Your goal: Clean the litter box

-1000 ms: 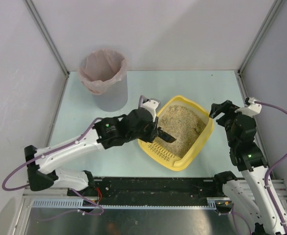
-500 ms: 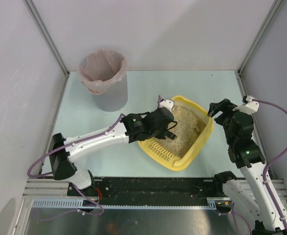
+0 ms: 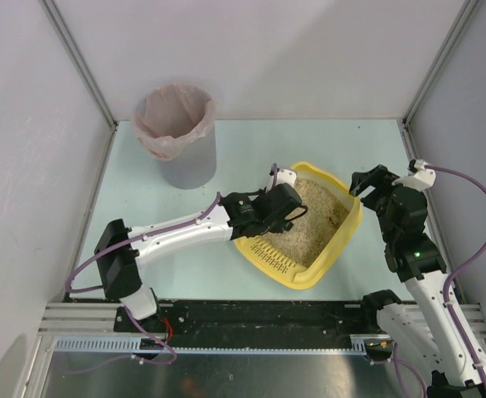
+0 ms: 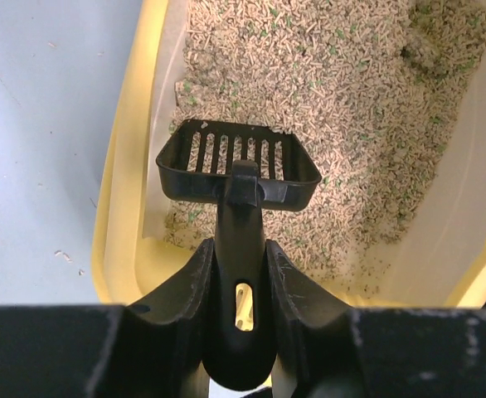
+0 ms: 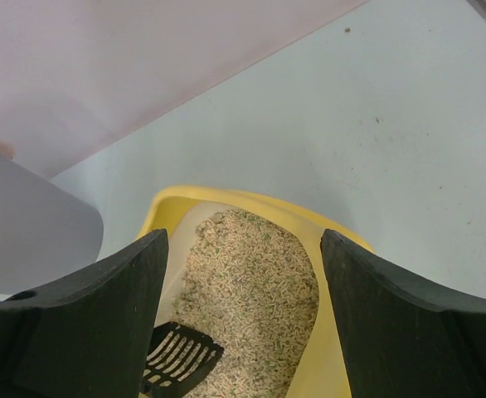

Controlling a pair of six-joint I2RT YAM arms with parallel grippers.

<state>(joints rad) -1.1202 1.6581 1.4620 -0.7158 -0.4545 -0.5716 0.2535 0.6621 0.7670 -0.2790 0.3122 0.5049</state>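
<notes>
Only wrist views show left gripper (image 4: 241,253) clamping scoop (image 4: 239,162), right gripper (image 5: 243,249) apparently spread.

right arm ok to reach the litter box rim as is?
Probably yes. The right gripper is open beside the litter box rim, nothing between; the scoop is at the opposite side.

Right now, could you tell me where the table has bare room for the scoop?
Widest: the far strip of table between bin and right wall, behind the litter box. Smaller: between bin and left arm. Crowded at the box, where the left gripper holds the scoop and the right gripper hovers open.
</notes>
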